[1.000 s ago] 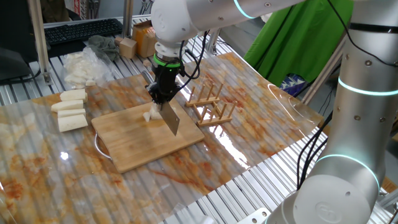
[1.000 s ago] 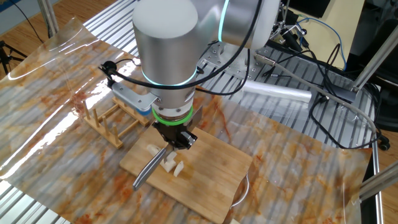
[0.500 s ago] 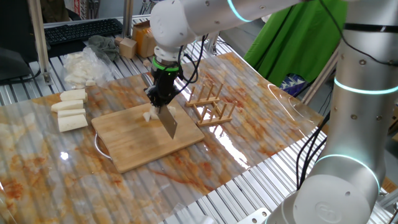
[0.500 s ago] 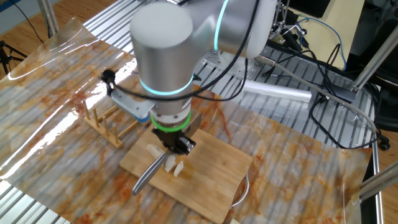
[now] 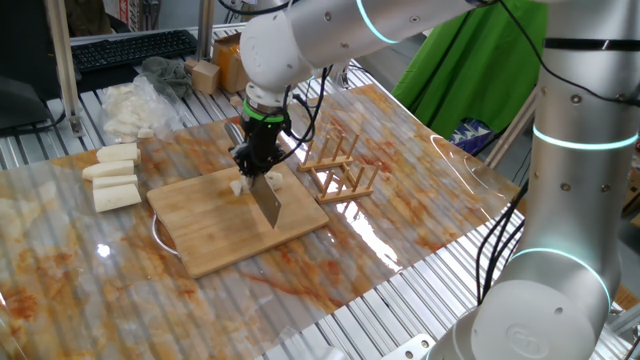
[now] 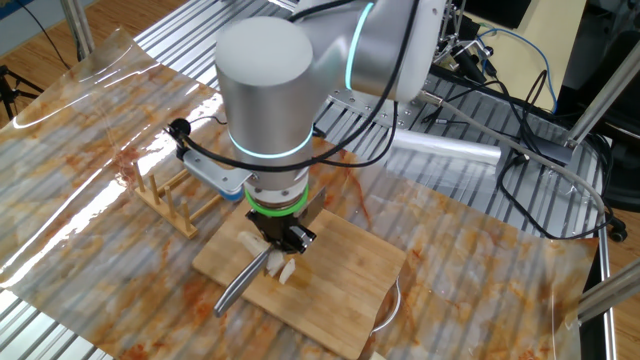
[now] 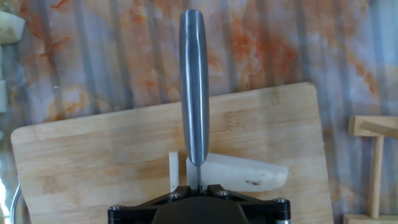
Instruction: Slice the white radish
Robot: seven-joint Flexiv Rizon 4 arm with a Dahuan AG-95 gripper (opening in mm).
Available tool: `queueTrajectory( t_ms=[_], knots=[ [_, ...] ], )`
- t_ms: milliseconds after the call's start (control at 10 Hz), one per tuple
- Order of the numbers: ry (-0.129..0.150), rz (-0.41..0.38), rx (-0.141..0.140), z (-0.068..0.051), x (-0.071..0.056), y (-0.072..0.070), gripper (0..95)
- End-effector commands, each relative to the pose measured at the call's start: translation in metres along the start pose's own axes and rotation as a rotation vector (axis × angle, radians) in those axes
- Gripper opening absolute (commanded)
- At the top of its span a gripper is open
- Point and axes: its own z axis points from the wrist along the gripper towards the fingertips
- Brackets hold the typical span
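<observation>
The white radish [image 7: 245, 173] lies on the bamboo cutting board [image 7: 81, 162] as a stubby cream chunk with a tapered end. A thin slice [image 7: 173, 171] stands just left of it. My gripper [image 7: 194, 185] is shut on the knife [image 7: 194, 81], whose spine runs away from the hand with the blade edge down at the radish's cut end. From the fixed views the gripper [image 5: 256, 168] [image 6: 283, 238] hangs over the board [image 5: 235, 225], the knife [image 5: 268, 200] [image 6: 238, 283] angled down, with pale radish pieces [image 5: 240, 185] [image 6: 286, 270] beside the blade.
A wooden rack [image 5: 340, 165] [image 6: 175, 200] stands just off the board's edge. Three longer white chunks [image 5: 112, 178] lie left of the board. A heap of white scraps on plastic [image 5: 125, 105] and small boxes [image 5: 205, 72] sit at the back.
The gripper and knife have moved slightly down toward the board. The grip on the knife is unchanged.
</observation>
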Motion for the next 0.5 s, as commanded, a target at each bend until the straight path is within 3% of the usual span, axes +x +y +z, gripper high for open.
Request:
queueTrajectory(
  t_ms=[100,500],
  knots=[
    [0.006,-0.003,0.007,-0.0060,0.0014,-0.0007,0.0],
    [0.004,-0.008,0.013,-0.0125,0.0038,-0.0028,0.0]
  ],
)
